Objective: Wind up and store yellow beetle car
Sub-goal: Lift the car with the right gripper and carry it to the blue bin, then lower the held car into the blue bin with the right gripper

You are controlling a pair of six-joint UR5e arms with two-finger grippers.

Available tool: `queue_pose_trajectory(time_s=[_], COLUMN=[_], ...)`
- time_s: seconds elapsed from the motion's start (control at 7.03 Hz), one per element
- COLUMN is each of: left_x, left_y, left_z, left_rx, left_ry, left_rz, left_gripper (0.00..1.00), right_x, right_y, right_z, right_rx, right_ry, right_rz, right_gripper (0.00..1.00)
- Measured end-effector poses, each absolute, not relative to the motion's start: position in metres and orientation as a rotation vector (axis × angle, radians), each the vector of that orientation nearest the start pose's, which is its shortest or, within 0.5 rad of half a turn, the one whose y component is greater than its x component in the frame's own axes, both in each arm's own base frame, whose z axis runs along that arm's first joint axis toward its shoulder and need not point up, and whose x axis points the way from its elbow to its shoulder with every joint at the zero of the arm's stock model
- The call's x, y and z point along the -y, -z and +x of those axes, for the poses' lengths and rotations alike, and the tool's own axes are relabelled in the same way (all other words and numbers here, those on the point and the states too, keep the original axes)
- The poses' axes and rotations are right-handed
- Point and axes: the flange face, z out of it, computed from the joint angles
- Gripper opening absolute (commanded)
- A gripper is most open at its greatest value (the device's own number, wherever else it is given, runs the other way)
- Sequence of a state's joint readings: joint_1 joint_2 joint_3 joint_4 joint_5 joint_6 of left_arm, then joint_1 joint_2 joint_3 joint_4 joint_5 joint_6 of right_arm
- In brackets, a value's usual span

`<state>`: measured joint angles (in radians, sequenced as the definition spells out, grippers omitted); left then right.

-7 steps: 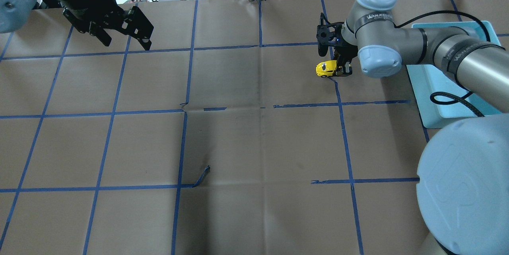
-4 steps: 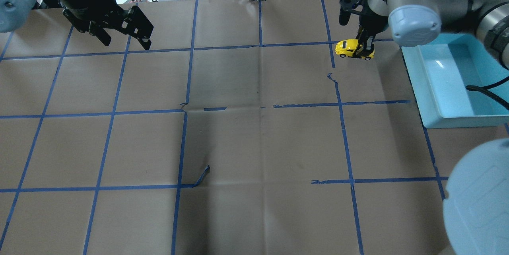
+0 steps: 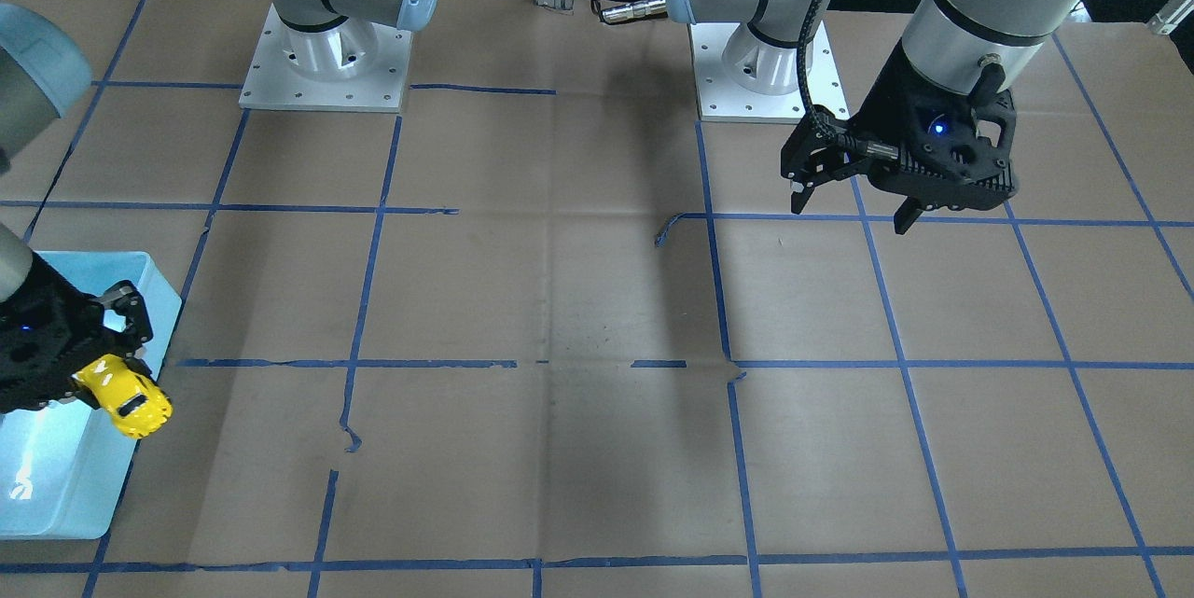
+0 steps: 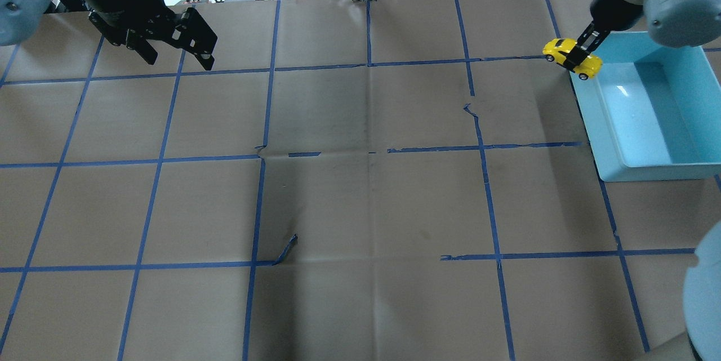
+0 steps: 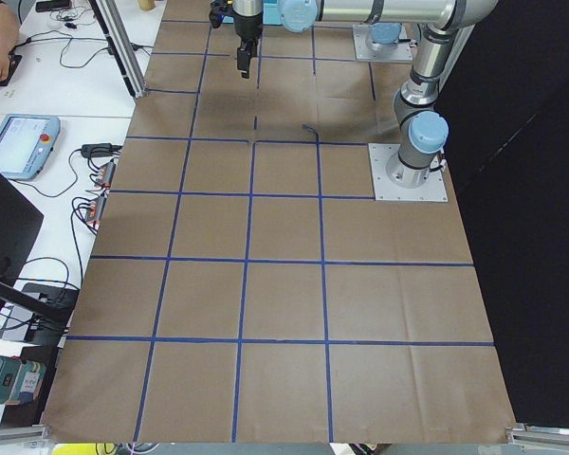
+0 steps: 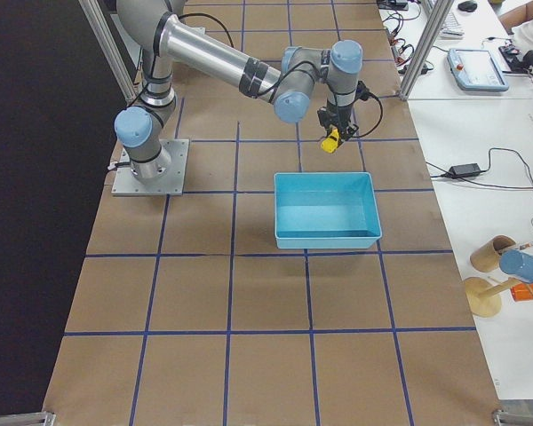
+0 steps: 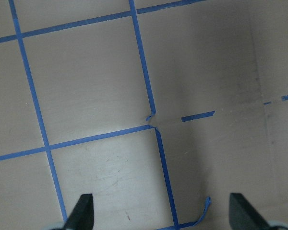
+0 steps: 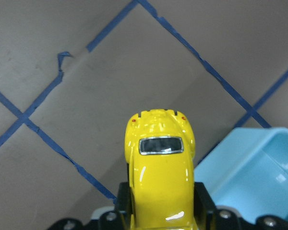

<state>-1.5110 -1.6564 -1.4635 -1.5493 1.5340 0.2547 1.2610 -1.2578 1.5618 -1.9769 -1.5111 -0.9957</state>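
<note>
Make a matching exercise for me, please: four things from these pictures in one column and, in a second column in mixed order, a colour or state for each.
Column one
1. toy car
2. bin
3. left tool
4. right tool

Column two
A. light blue and empty
B. shut on the toy car
C. yellow, held in the air
D. open, holding nothing

Pairs: 1-C, 2-A, 3-D, 4-B
</note>
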Motion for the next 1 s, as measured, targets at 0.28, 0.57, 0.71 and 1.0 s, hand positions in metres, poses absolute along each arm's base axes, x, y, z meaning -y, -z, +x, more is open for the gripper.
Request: queue_pose_trajectory(time_s=[0.28,0.57,0.71,1.0], left_x=[0.539,0.539,0.539,0.54], left_y=[-0.5,-0.5,-0.5,-0.499], left_z=[-0.105,-0.105,-0.105,-0.105], left_rx=[-3.155,-3.155,-3.155,-3.155], left_ry=[0.078,0.079,0.079,0.077], left_rz=[0.31,0.31,0.31,0.31], left_gripper=[0.99,0.99,0.99,0.99], right_x=[0.617,0.607,0.603,0.601], right_y=[-0.369,-0.363,-0.353,-0.314], right_z=[-0.108,-0.157,-0.176,-0.207], right_rx=[-3.107,-3.147,-3.147,-3.138], right_ry=[0.195,0.181,0.16,0.122], right_rz=[-0.594,-0.276,-0.171,0.011], right_gripper=[0.28,0.27,0.27,0.27])
